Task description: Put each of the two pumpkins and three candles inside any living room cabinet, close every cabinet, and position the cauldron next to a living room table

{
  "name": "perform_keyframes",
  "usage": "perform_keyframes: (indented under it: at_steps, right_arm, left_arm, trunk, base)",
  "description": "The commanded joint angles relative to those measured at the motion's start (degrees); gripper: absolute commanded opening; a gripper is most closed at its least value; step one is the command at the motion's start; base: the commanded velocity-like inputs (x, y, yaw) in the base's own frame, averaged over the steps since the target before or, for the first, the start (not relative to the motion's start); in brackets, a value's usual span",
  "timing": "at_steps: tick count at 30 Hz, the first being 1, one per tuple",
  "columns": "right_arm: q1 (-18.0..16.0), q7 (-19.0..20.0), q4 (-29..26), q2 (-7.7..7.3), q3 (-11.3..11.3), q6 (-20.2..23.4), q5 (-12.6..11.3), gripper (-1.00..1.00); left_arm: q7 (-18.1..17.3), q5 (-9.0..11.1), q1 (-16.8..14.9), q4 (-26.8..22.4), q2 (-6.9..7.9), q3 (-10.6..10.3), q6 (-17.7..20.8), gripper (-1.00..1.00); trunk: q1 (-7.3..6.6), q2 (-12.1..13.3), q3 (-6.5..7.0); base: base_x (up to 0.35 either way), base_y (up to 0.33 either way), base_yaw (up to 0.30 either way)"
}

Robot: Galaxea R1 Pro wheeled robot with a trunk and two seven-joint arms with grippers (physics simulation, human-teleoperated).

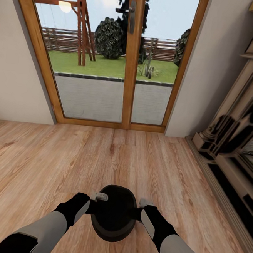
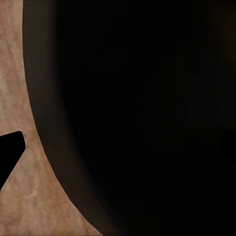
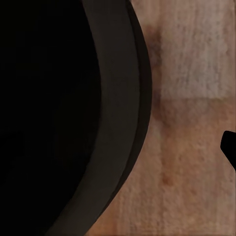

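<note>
The head camera looks forward and down from above both arms, taking in a wood floor (image 1: 42,161), a glass patio door (image 1: 125,60) straight ahead and a fireplace (image 1: 238,125) at the right edge. Low in its frame sits a black pot (image 1: 114,214) between the arms. Each wrist camera sits very close against that pot (image 2: 147,118), one on each side, facing its dark curved wall (image 3: 44,108) with a strip of floor beside it. All three views share the pot and floor.
</note>
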Motion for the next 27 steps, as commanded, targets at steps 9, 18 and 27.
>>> perform_keyframes:
  at_steps: [9, 18, 27]
  right_arm:
    - [-0.1, -0.5, -0.2, 0.0, 1.1, -1.2, -0.6, 1.0]
    - [-0.1, -0.4, 0.2, 0.0, 1.2, -1.4, -0.6, 1.0]
    - [-0.1, -0.4, 0.3, 0.0, 1.5, -1.4, -0.6, 1.0]
  left_arm:
    - [-0.1, 0.2, 0.0, -0.1, -0.01, -0.3, 0.3, 1.0]
    - [-0.1, 0.2, 0.0, -0.2, 0.03, -0.3, 0.3, 1.0]
    - [-0.2, 0.2, 0.0, -0.2, 0.03, -0.3, 0.3, 1.0]
  trunk:
    - [0.09, -0.1, -0.94]
    - [0.14, -0.1, -1.38]
    - [0.27, -0.2, -2.49]
  base:
    - [0.0, 0.0, 0.0]
    - [0.0, 0.0, 0.0]
    - [0.0, 0.0, 0.0]
